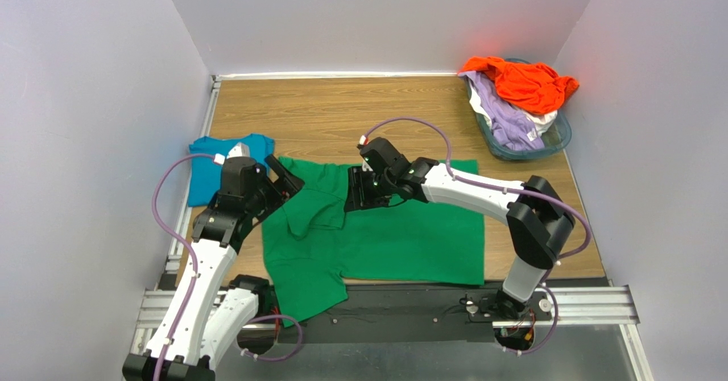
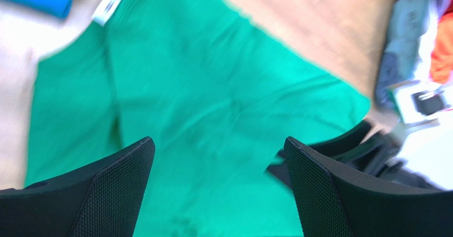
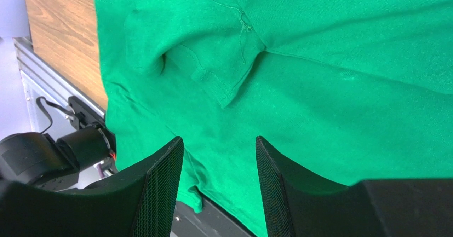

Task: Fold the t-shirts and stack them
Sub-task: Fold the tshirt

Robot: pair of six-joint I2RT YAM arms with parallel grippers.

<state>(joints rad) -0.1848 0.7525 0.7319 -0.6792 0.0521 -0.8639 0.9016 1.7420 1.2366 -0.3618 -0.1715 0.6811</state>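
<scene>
Green t-shirt [image 1: 402, 236] flat, part-folded; folded teal t-shirt [image 1: 203, 176] beside

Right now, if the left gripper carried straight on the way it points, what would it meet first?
The green t-shirt: it fills the view between the open jaws of the left gripper. How far off it lies is unclear.

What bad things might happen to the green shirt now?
1. The near corner of the green t-shirt hangs past the table edge onto the black strip, so it may slide off or snag.
2. The left end effector and right end effector are open, so the bunched sleeve fold may flop loose.
</scene>
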